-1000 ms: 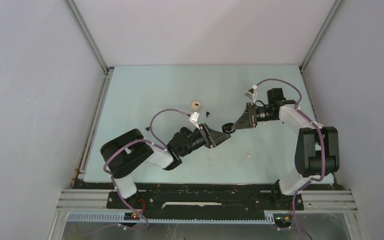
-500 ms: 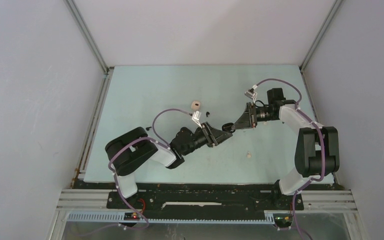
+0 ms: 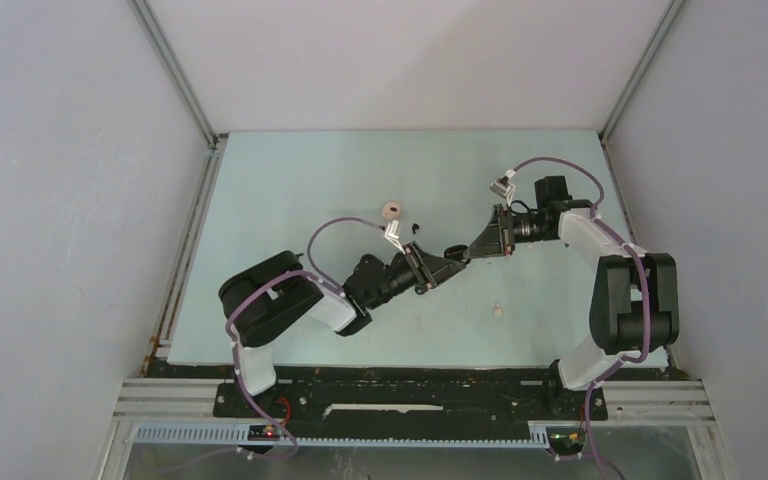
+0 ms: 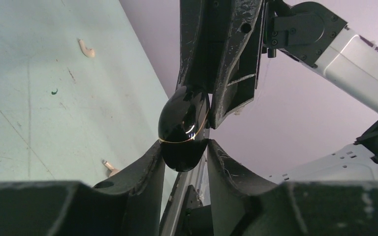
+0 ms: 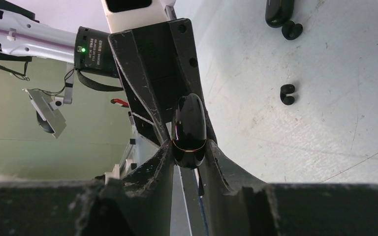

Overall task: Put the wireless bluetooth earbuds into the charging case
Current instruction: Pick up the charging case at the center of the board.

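Between the arms, the right gripper pinches one end of the closed charging case (image 4: pixel 182 118) and the left gripper is closing on the other. Its long axis runs from one to the other. Two black earbuds lie outside on the table (image 5: pixel 334 132).

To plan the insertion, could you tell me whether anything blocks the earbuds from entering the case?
Yes: the black charging case looks shut at its gold seam, held by the right gripper, with the left gripper still closing on it.

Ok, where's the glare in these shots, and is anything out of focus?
Left wrist view: bright glints on the glossy black charging case, and the left hand's own fingers are soft along the bottom. Right wrist view: a fainter glint on the case, the right hand's fingers blurred, the table and two black earbuds sharp. Top external view: even light, no glare.
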### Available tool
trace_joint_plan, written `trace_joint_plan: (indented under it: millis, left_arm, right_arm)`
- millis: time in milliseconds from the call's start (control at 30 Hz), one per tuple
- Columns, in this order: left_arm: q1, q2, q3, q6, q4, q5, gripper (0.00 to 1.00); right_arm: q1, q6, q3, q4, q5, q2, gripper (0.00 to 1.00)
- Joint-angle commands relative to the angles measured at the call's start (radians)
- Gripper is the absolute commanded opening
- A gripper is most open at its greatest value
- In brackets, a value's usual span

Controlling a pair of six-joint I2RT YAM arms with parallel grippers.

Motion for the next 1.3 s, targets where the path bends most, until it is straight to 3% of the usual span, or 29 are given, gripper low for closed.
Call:
trace_joint_plan:
  millis: [0,100,267,767,867,1000,1167,1267]
  left_arm:
    - [0.015,0.055,0.0,-0.068,0.204,-0.009,0.39]
    - [0.013,0.066,-0.003,-0.058,0.205,-0.002,0.45]
    - [0.014,0.046,-0.02,-0.025,0.206,-0.023,0.46]
    - [0.026,0.054,-0.022,-0.025,0.206,-0.032,0.37]
    - [0.028,0.054,-0.017,-0.007,0.206,-0.02,0.31]
    - [0.027,0.04,-0.01,0.07,0.206,0.034,0.22]
    - [0.023,-0.01,-0.081,0.205,0.205,0.085,0.12]
    - [0.008,-0.055,-0.155,0.295,0.204,0.097,0.11]
  right_arm:
    - [0.002,0.003,0.032,0.003,-0.001,-0.015,0.04]
    - [0.003,0.003,0.032,0.003,0.0,-0.012,0.04]
    - [0.004,0.003,0.032,0.003,0.002,-0.008,0.04]
    - [0.009,0.002,0.032,0.001,0.011,0.001,0.05]
    - [0.018,-0.003,0.032,0.0,0.02,0.003,0.07]
    - [0.022,-0.006,0.032,0.0,0.022,0.001,0.19]
    - [0.012,-0.008,0.032,-0.004,0.01,-0.015,0.52]
    - [0.004,-0.203,0.115,-0.189,0.038,-0.026,0.65]
